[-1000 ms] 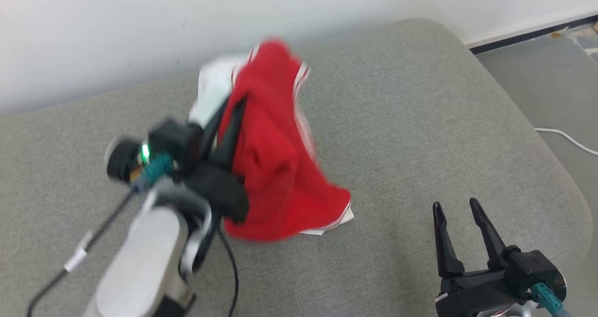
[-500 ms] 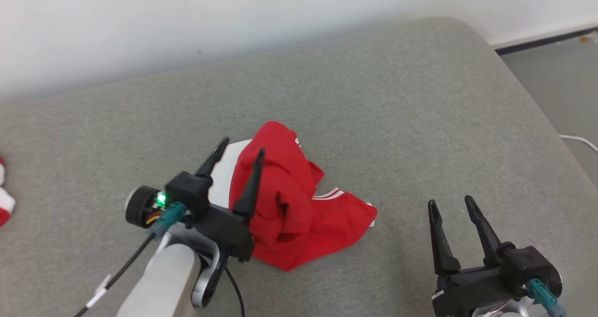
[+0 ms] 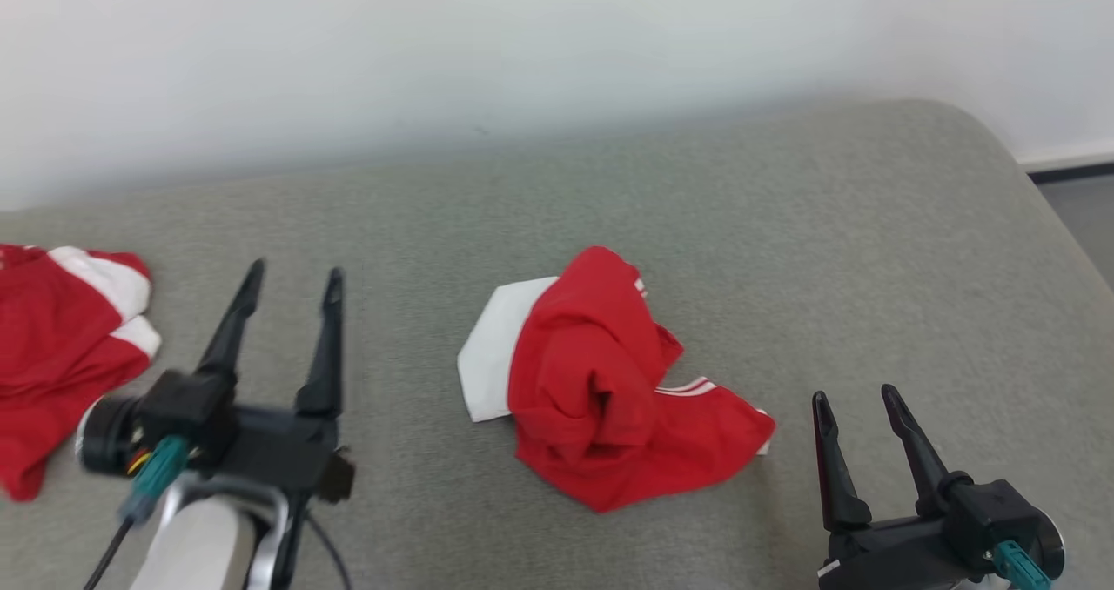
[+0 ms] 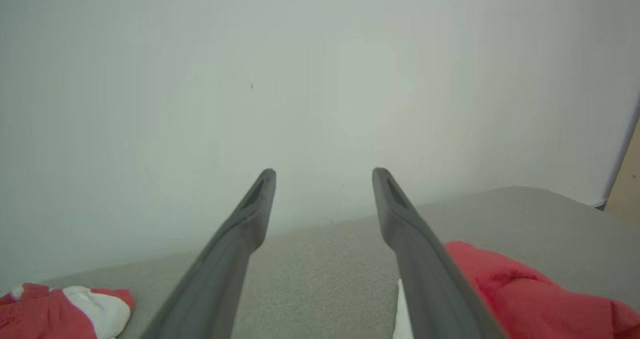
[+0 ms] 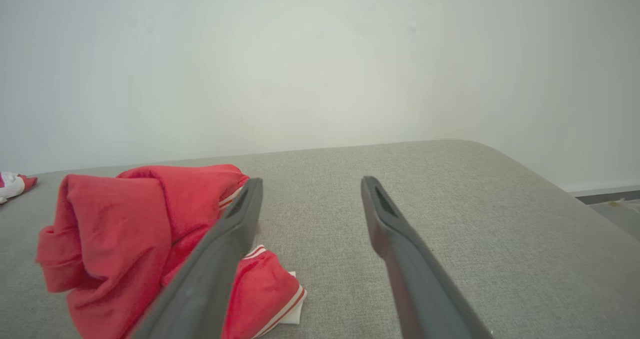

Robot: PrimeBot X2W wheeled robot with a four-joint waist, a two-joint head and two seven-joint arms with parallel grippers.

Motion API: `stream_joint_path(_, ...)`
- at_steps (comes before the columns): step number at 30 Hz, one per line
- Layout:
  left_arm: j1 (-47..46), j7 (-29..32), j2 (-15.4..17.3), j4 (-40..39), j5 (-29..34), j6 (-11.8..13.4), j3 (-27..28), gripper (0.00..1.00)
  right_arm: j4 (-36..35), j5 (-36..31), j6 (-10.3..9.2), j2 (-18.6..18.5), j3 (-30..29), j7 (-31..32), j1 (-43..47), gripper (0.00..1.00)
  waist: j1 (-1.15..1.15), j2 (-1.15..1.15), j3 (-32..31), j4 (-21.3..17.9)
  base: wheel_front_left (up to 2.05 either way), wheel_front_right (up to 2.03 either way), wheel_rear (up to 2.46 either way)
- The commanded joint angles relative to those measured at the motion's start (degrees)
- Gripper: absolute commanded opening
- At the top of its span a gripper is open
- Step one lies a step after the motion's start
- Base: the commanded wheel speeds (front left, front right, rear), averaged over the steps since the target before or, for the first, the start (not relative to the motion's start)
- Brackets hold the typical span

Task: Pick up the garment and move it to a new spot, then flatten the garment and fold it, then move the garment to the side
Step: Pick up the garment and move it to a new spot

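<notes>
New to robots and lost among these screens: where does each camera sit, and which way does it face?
Head view: on the head, looking down at the grey cushion and red garment; left gripper and right gripper show, open.
Left wrist view: left wrist, facing the wall along its own fingers.
Right wrist view: right wrist, facing the wall past its own fingers.
Shared: all catch the red garment.

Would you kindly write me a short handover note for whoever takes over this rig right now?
Jaws open and empty on both: left gripper left of the red garment, right gripper to its right.
The red garment lies crumpled on the grey cushion, just dropped by the left gripper.
Done: pick-up and move.
Left: flatten, fold, move aside.
A second red garment lies far left.
</notes>
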Motion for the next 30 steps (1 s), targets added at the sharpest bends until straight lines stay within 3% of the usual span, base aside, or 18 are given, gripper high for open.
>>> stream_joint_path(1, 2.1, -0.2, 0.5, -1.2, -0.1, 0.4, 0.9, 1.0, -0.1, -0.4, -0.12, 0.0, -0.3, 0.0, 0.9, 1.0, 0.0, 0.0, -1.6, 2.4, 0.0, 0.0, 0.0)
stream_joint_path(7, 9.8, -0.2, 2.2, -6.1, 0.5, 1.6, 4.6, 1.0, -0.3, -0.7, -0.12, 0.0, -0.8, 0.3, 1.7, 1.0, 0.0, 0.0, -3.3, 4.6, 0.0, 0.0, 0.0)
stream_joint_path(15, 18.7, -0.2, 0.1, -11.2, 0.3, 2.5, 8.8, 1.0, -1.3, -1.0, -0.12, 0.0, -1.1, 1.3, 3.1, 1.0, 0.0, 0.0, -4.5, 5.9, 0.0, 0.0, 0.0)
stream_joint_path(30, 24.8, -0.3, -5.2, -12.4, 2.8, -0.6, 12.7, 1.0, -1.5, -0.6, -0.12, 0.0, -1.7, 1.6, 4.4, 1.0, 0.0, 0.0, -4.5, 6.4, 0.0, 0.0, 0.0)
